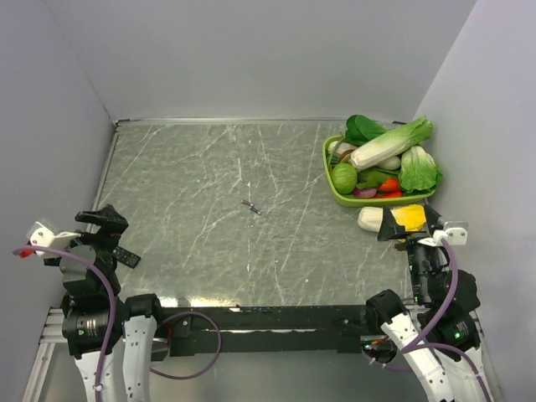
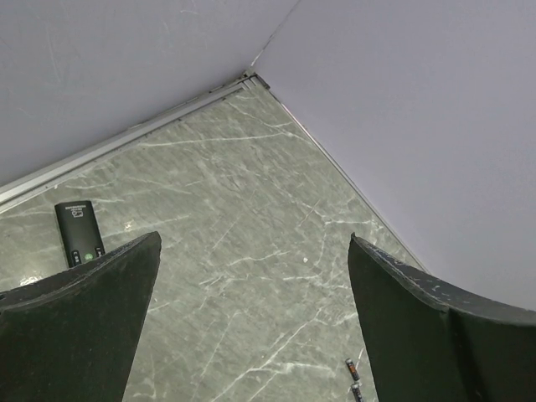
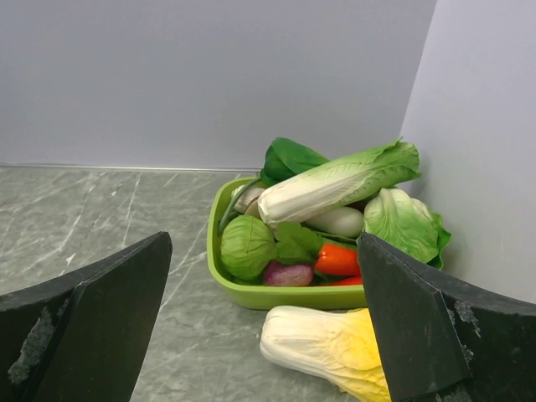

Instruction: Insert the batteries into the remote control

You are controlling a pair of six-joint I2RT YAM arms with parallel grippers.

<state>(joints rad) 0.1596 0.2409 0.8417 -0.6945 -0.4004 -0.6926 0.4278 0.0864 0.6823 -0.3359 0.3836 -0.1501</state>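
Left gripper (image 2: 253,251): jaws wide apart, empty, at left side of marble table (image 1: 209,167). Right gripper (image 3: 262,251): likewise spread, empty, facing green basket (image 3: 251,295) of vegetables. Remote control (image 1: 127,257) lies flat well below left gripper. Batteries (image 1: 251,207) lie mid-table, well apart from remote control.

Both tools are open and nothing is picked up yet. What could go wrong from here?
1. The batteries are tiny and round and lie close together; a pinch may roll them or grab both.
2. The remote control sits well below the left tool; a careless descent might shove it.
3. The loose cabbage lies well below the right tool but could get bumped if the tool comes down.
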